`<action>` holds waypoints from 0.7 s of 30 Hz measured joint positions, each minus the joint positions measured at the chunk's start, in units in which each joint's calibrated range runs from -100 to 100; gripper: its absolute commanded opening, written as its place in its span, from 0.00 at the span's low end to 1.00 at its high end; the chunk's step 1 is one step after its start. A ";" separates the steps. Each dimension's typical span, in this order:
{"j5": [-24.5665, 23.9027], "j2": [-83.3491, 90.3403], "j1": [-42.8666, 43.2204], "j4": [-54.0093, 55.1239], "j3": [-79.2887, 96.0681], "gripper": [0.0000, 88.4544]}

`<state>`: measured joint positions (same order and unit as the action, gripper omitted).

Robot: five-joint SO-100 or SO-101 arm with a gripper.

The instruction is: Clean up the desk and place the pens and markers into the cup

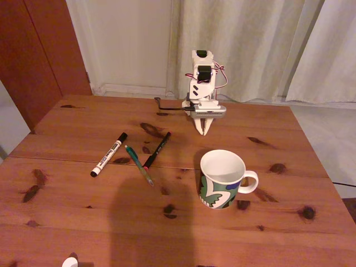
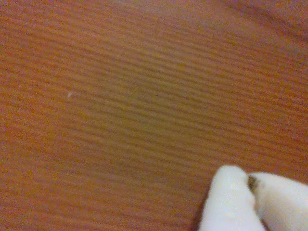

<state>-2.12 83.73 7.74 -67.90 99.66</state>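
Gripper [image 1: 203,132] hung folded at the far side of the desk [image 1: 67,222], tips pointing down and pressed together with nothing between them, just above the wood. From the wrist view I saw the same: both white fingertips [image 2: 228,202] touching at the lower right over blurred plank grain [image 2: 120,96].

Fixed view, left of centre: I noted three writing sticks lying flat in a loose fan. White marker [image 1: 109,154] with black cap sat furthest left, slanted. Green pen [image 1: 139,165] lay beside it, its lower half close to the black pen [image 1: 157,150], whose red end pointed toward me. Whether green and black touched, I could not tell.

Cup [image 1: 219,179] stood upright right of the pens, well apart from them, handle to the right, white inside, holding nothing I could see. It sat nearer the camera than the arm.
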 measured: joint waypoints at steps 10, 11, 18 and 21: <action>0.00 0.08 0.00 -0.25 0.00 0.01; 0.00 0.08 0.00 -0.25 0.00 0.01; 0.00 0.08 0.00 -0.25 0.00 0.01; 0.00 0.08 0.00 -0.25 0.00 0.01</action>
<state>-2.12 83.81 7.74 -68.15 99.66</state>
